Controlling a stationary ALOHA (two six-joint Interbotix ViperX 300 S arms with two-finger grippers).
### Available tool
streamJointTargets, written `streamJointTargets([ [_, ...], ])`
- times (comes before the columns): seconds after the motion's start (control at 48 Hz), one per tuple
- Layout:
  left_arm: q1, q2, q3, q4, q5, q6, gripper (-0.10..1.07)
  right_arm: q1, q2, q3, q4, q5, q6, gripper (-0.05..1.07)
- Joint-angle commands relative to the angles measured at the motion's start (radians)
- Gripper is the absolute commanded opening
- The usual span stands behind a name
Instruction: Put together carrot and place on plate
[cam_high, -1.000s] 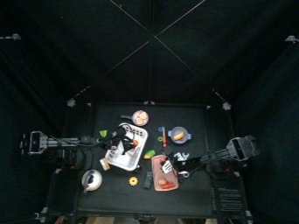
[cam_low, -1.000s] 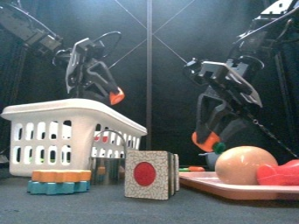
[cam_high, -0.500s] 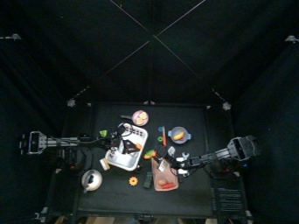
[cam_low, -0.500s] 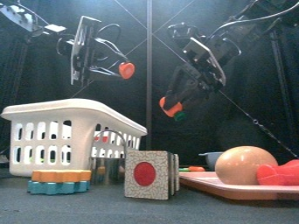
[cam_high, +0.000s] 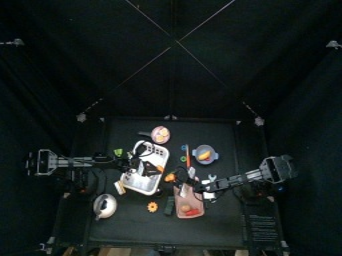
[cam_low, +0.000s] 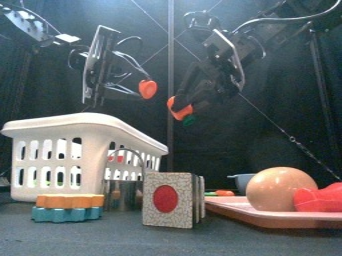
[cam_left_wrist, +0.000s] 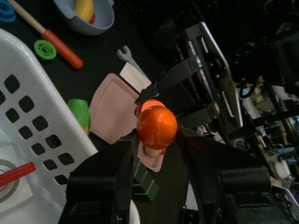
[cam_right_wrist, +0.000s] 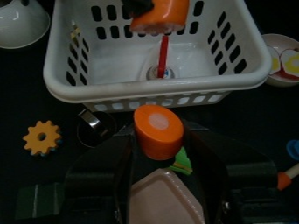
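Note:
Above the white basket (cam_low: 80, 150), my left gripper (cam_low: 144, 90) is shut on a plain orange carrot half (cam_left_wrist: 156, 125). Just to its right, my right gripper (cam_low: 179, 108) is shut on the other carrot half (cam_right_wrist: 158, 127), orange with a green end. The two halves hang close together in the front view, a small gap between them. In the right wrist view the left gripper's half (cam_right_wrist: 162, 13) shows over the basket (cam_right_wrist: 163, 87). In the top view both grippers meet near the basket's right edge (cam_high: 168, 176). A round pink frying pan (cam_high: 160, 134) carrying a fried-egg toy lies at the table's back.
A pink tray (cam_low: 267, 212) with a peach ball and a red piece sits front right. In front of the basket stand a card block with a red dot (cam_low: 167, 198) and an orange gear (cam_low: 67, 202). A blue bowl (cam_high: 203, 154) and a metal bowl (cam_high: 104, 206) also lie on the table.
Both grippers have risen with their carrot halves. The right one swung up and left from low on the right; the halves are now close together.

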Motion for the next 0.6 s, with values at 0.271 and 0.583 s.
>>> streamJointTargets([
  [0.271,0.005,0.028,-0.046,-0.017,0.017,0.0,0.73,-0.037,-0.014,-0.061,0.173,0.0,-0.067,0.54],
  [0.583,0.005,0.029,-0.006,-0.072,0.017,0.0,0.73,-0.044,-0.006,-0.16,0.494,0.072,-0.419,0.54],
])
